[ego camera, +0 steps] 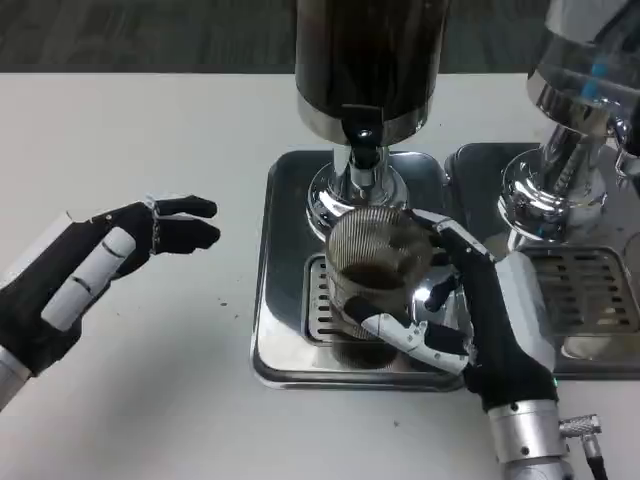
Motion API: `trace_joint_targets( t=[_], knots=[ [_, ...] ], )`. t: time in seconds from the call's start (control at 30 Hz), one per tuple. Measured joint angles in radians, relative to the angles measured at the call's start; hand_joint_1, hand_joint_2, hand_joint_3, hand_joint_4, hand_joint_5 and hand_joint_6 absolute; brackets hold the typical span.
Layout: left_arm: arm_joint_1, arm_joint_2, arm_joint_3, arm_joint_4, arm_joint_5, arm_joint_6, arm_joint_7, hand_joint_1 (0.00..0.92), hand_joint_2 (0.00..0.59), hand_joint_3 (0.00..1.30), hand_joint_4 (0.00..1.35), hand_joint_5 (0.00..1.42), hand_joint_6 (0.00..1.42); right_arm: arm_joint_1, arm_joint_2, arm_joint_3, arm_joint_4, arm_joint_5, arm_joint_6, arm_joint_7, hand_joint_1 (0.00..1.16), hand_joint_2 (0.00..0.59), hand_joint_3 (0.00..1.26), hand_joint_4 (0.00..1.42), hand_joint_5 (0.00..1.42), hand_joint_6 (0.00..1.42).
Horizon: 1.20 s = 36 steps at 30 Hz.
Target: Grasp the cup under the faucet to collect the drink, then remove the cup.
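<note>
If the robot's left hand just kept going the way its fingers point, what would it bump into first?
Probably the steel drip tray, then the ribbed cup held by the right hand. The left hand points rightward over bare table; its height is unclear.

From where I stand I count two drink dispensers on the bench: one dark dispenser in the middle and one clear dispenser at the right edge. Each sits on its own steel drip tray, so two trays: the centre tray and the right-hand tray. There is one ribbed glass cup. Two robot hands are out: the left hand and the right hand.
</note>
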Motion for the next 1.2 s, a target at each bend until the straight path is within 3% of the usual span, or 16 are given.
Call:
trace_joint_targets(
  t=[0.37, 0.57, 0.73, 1.2],
  knots=[
    [-0.012, 0.0, -0.002, 0.007, 0.004, -0.015, 0.0, 0.0, 0.249, 0.34, 0.37, 0.32, 0.28, 0.059, -0.042, -0.023, -0.081, 0.002, 0.037, 0.054, 0.75, 0.2, 0.58, 0.68, 0.81, 1.0],
    [-0.015, 0.0, -0.011, 0.013, 0.037, -0.055, 0.006, 0.0, 0.243, 0.25, 0.26, 0.24, 0.22, 0.09, -0.055, -0.036, -0.118, 0.002, 0.039, 0.062, 0.75, 0.2, 0.6, 0.69, 0.84, 1.05],
    [-0.017, 0.004, -0.052, 0.02, 0.086, -0.108, 0.01, 0.0, 0.226, 0.16, 0.15, 0.16, 0.18, 0.104, -0.058, -0.043, -0.143, 0.002, 0.042, 0.062, 0.77, 0.196, 0.61, 0.7, 0.87, 1.08],
    [-0.052, 0.036, -0.119, 0.054, 0.168, -0.2, 0.051, 0.0, 0.217, 0.15, 0.14, 0.14, 0.16, 0.148, -0.059, -0.069, -0.187, -0.003, 0.044, 0.062, 0.79, 0.186, 0.64, 0.73, 0.91, 1.13]
  ],
)
